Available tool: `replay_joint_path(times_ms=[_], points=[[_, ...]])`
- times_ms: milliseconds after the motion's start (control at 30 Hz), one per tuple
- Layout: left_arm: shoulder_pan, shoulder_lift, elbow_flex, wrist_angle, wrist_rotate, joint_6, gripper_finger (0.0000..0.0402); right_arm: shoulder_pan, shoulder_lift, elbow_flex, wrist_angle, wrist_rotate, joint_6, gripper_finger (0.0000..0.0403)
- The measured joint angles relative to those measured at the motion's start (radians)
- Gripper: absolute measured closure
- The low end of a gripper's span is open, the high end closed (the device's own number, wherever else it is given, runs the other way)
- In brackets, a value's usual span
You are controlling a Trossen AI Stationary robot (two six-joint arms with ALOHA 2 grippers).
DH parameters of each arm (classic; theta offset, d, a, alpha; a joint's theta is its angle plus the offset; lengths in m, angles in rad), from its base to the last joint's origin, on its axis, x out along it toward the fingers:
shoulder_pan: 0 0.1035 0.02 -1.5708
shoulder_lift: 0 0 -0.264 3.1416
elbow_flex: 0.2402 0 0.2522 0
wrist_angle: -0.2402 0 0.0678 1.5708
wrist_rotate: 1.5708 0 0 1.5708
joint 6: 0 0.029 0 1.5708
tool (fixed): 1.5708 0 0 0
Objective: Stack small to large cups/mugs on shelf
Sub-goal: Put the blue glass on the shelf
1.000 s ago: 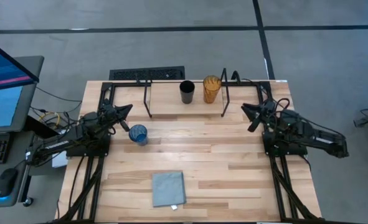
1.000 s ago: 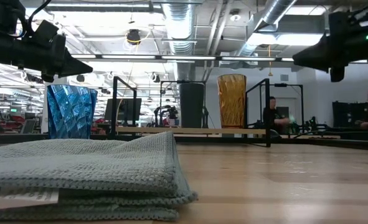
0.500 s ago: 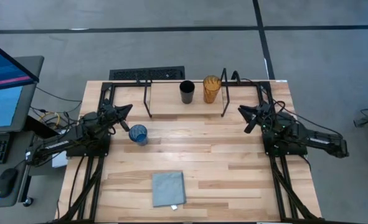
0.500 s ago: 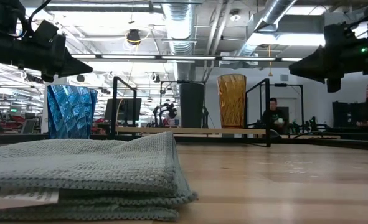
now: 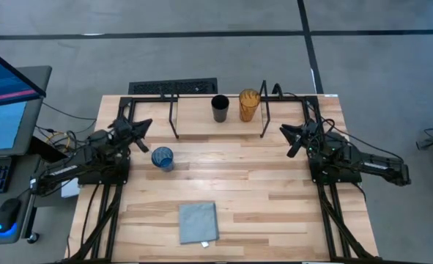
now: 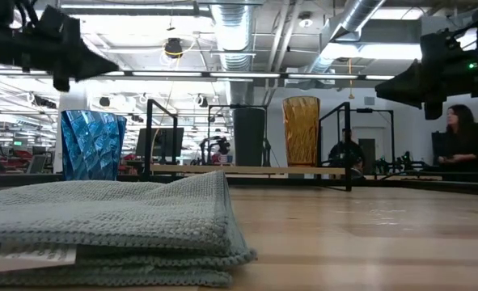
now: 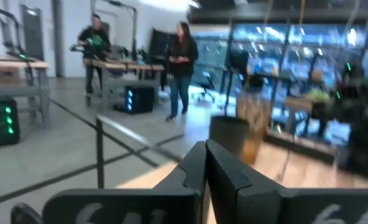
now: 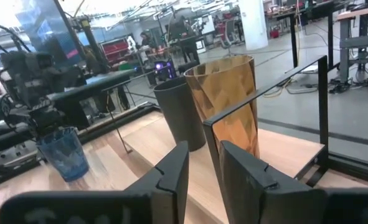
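The translucent blue cup [image 5: 162, 158] stands upright on its base on the tabletop, in front of the shelf's left end. The black cup [image 5: 220, 108] and the taller amber cup [image 5: 249, 105] stand side by side on the wooden shelf [image 5: 201, 123] at the table's far edge. My left gripper [image 5: 144, 123] is shut and empty, in the air to the left of and beyond the blue cup. My right gripper [image 5: 283, 132] is open and empty, in the air to the right of the shelf, pointing toward the amber cup [image 8: 227, 99].
A folded grey-blue cloth [image 5: 198, 221] lies near the table's front edge. Thin black metal legs [image 5: 264, 110] rise at both ends of the shelf. Bare tabletop lies between the blue cup and my right arm. People move in the room beyond the table.
My left gripper has risen and drawn back a little toward the table's far left, away from the blue cup, still shut. My right gripper has shifted slightly toward the table's left, toward the shelf, and sunk a little. The cups have stayed in place.
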Motion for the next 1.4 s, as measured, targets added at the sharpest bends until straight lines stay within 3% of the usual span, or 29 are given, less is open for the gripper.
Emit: replay_joint_path(times_ms=[533, 1200, 1267, 1400], points=[[0.000, 0.000, 0.042, 0.002, -0.107, -0.084, 0.0398, 0.000, 0.000, 0.000, -0.001, 0.000, -0.002, 0.0290], [0.000, 0.000, 0.041, -0.039, -0.130, -0.158, 0.0290, 0.000, 0.000, 0.000, -0.001, 0.001, -0.002, 0.0290], [0.000, 0.000, 0.041, -0.039, -0.076, -0.230, 0.0290, 0.000, 0.000, 0.000, -0.001, 0.001, -0.002, 0.0290], [0.000, 0.004, 0.041, -0.052, 0.189, -0.201, 0.0290, 0.000, 0.000, 0.000, -0.001, 0.002, -0.002, 0.0290]])
